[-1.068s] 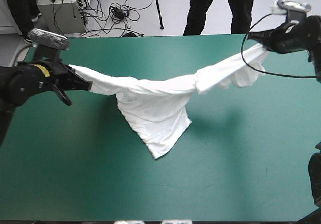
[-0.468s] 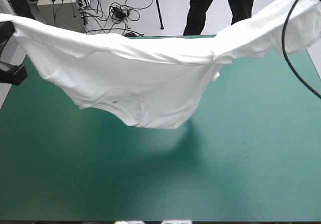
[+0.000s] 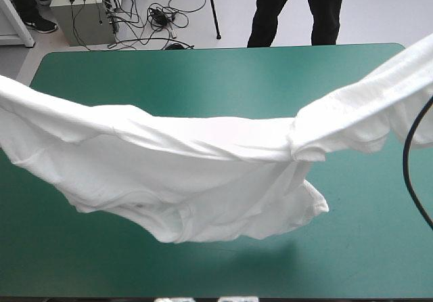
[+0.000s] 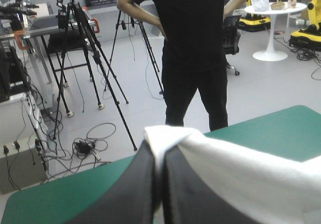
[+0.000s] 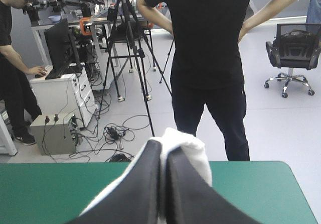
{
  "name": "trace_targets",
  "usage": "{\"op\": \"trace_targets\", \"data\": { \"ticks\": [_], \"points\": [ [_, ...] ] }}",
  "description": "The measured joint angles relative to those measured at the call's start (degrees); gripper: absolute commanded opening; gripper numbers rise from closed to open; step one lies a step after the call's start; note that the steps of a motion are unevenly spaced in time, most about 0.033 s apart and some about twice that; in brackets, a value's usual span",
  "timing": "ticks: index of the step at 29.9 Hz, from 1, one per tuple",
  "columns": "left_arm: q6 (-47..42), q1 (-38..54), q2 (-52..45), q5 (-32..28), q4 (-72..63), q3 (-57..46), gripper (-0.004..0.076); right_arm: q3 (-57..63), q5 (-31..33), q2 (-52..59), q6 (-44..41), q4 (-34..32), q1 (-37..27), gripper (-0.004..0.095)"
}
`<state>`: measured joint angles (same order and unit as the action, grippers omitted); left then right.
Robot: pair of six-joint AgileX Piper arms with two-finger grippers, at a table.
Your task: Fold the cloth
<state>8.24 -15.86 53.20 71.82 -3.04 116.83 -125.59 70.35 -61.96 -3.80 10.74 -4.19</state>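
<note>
T-shirt (image 3: 203,180) hangs between left tool (image 4: 159,158) and right tool (image 5: 163,156), each clamped tight on it.

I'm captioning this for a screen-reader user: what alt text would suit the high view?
A white T-shirt hangs stretched in the air across the teal-green table, its ends running off the picture's left and right sides and its middle sagging toward the cover.

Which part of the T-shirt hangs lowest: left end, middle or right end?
The middle of the T-shirt sags toward the table; the left gripper and the right gripper hold its ends up.
</note>
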Motion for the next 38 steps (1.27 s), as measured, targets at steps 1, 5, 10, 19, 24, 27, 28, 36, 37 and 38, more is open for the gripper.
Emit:
{"op": "trace_targets", "data": {
  "ticks": [1,5,10,19,24,27,28,36,37,38],
  "points": [
    [-0.2,0.0,0.0,0.0,0.0,-1.5,-0.0009,1.8,-0.1,0.8,0.2,0.2,0.0,-0.0017],
    [-0.4,0.0,0.7,0.1,0.0,-10.3,-0.0009,9.3,-0.2,1.7,0.5,0.9,0.0,-0.0017],
    [-0.4,0.0,4.1,0.1,0.3,-21.9,-0.0009,19.3,-0.7,-2.1,2.6,3.1,0.0,-0.0017],
    [-1.3,0.0,19.3,-3.2,5.9,-28.8,-0.0009,23.4,-8.4,-21.1,9.1,9.4,0.0,-0.0017],
    [-5.1,0.0,30.8,-10.5,12.9,-28.9,-0.0009,21.7,-12.8,-33.4,11.6,11.7,0.0,-0.0017],
    [-7.8,0.0,36.8,-14.5,17.2,-28.9,-0.0009,18.8,-12.5,-41.3,12.3,11.9,0.0,-0.0015],
    [-8.2,0.0,38.4,-15.7,17.9,-28.9,-0.0009,17.9,-12.1,-43.3,12.6,12.0,0.0,-0.0011],
    [-10.4,0.0,49.7,-18.7,19.3,-28.9,0.0148,13.8,-12.8,-53.1,16.9,11.1,0.0,0.0355],
    [-10.4,0.0,50.3,-18.8,19.4,-28.9,0.0209,13.7,-13.4,-53.3,17.7,11.0,0.0,0.046],
    [-10.2,0.0,50.6,-18.8,19.5,-28.9,0.0276,13.6,-13.7,-53.3,18.0,11.0,0.0,0.0567]
  ]
}}
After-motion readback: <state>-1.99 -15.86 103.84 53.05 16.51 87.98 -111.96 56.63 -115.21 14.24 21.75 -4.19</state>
